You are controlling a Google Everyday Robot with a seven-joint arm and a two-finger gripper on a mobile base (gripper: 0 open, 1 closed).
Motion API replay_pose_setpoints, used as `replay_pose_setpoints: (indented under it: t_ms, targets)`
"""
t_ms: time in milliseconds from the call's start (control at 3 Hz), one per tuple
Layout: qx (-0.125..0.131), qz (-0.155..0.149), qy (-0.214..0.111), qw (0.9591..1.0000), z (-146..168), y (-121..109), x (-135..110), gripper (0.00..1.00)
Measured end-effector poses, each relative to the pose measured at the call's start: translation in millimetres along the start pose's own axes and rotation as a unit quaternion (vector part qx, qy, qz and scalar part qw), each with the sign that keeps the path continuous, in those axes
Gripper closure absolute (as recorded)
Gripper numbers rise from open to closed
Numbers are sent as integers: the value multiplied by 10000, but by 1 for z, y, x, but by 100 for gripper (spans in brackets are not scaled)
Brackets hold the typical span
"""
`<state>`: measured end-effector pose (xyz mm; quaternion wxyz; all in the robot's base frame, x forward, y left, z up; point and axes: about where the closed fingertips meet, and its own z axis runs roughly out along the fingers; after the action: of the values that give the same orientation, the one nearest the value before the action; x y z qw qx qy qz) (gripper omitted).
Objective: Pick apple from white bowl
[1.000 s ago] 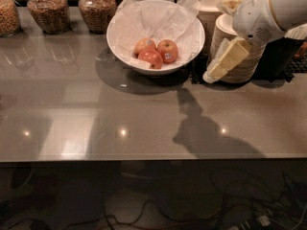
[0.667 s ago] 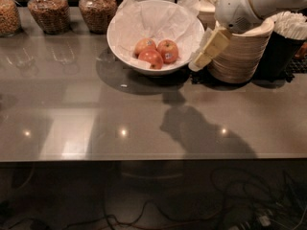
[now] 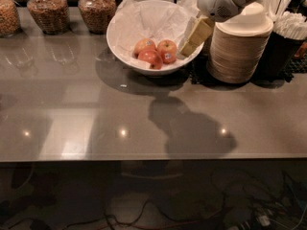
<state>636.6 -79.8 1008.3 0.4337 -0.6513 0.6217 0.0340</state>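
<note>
The white bowl (image 3: 125,53) stands at the back middle of the grey counter, lined with crumpled white paper (image 3: 148,20). Three red-yellow apples (image 3: 156,52) lie together in it, two with small stickers. My gripper (image 3: 194,36), with pale cream fingers, hangs from the white arm at the upper right. It is over the bowl's right rim, just right of the apples and not touching them. Nothing is between the fingers.
A stack of beige disposable bowls (image 3: 238,47) stands right of the white bowl, under my arm. A dark holder of white straws (image 3: 289,28) is at the far right. Three glass jars (image 3: 46,11) of snacks line the back left. The counter's front edge (image 3: 144,159) runs across.
My gripper has moved left, from in front of the stacked beige bowls to over the white bowl's right rim. The apples have not moved.
</note>
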Motion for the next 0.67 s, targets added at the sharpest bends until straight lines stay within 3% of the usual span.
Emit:
replay_pose_setpoints:
  t_ms: [333, 667]
  targets:
    - [68, -227, 89, 9997, 3, -2, 1, 0]
    - [329, -1205, 497, 9909, 16, -18, 6, 0]
